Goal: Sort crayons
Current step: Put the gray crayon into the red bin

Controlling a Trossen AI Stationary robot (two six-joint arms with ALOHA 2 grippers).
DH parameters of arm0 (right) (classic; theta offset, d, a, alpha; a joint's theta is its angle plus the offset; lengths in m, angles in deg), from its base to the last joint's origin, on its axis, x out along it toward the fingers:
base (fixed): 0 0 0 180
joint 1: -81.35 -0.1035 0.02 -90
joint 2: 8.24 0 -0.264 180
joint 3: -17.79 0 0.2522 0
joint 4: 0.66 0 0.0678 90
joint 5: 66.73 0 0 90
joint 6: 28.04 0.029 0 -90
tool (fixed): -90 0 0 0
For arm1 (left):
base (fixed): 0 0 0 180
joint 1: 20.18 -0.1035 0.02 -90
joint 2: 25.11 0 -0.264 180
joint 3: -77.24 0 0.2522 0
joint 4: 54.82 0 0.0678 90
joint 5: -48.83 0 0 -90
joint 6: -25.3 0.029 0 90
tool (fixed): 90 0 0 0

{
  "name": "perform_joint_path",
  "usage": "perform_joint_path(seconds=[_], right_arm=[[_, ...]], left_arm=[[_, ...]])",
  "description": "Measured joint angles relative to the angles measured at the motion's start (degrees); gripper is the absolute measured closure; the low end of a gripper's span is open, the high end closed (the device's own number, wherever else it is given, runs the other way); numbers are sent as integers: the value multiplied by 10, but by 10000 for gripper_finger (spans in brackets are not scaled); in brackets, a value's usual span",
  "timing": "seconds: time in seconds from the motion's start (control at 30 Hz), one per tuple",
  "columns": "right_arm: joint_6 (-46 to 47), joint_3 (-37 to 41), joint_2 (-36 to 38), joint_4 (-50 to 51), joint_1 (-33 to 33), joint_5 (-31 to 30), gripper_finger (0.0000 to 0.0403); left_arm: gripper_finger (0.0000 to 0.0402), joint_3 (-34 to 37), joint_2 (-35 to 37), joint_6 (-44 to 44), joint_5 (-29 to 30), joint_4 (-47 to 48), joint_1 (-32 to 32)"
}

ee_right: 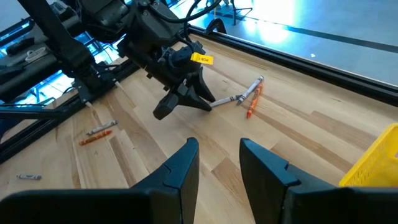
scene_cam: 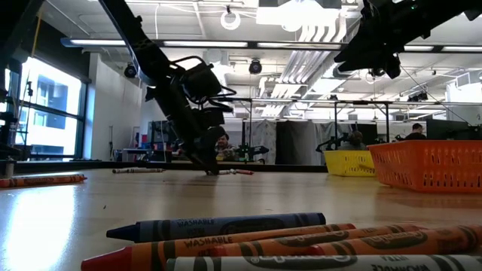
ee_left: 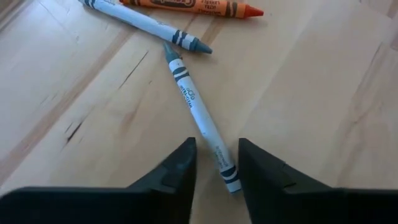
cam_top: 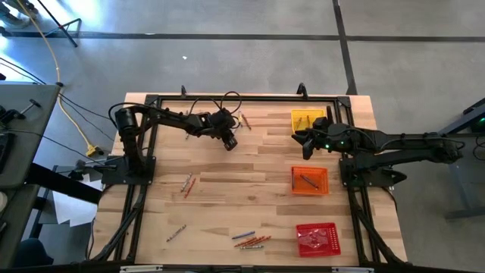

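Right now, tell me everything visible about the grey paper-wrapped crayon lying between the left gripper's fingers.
The grey paper-wrapped crayon is a thin stick in a pale wrapper with dark bands near each end and a blue-grey tip. It lies flat on the wooden table, its butt end between the fingers of the left gripper, which are not clamped on it. Its tip points at a second grey crayon, almost meeting it; an orange crayon lies beyond.

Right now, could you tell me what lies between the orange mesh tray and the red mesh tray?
Only bare wooden tabletop, seen in the high view, separates the orange mesh tray from the red mesh tray.
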Motion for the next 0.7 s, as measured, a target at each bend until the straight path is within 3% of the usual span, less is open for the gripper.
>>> perform_joint_path(seconds=[0.17, 0.7], right_arm=[[0, 0, 0, 0, 0, 0, 293], [15, 0, 0, 5, 0, 0, 293]], left_arm=[[389, 0, -1, -9, -2, 10, -4], [401, -2, 44, -17, -7, 34, 3]])
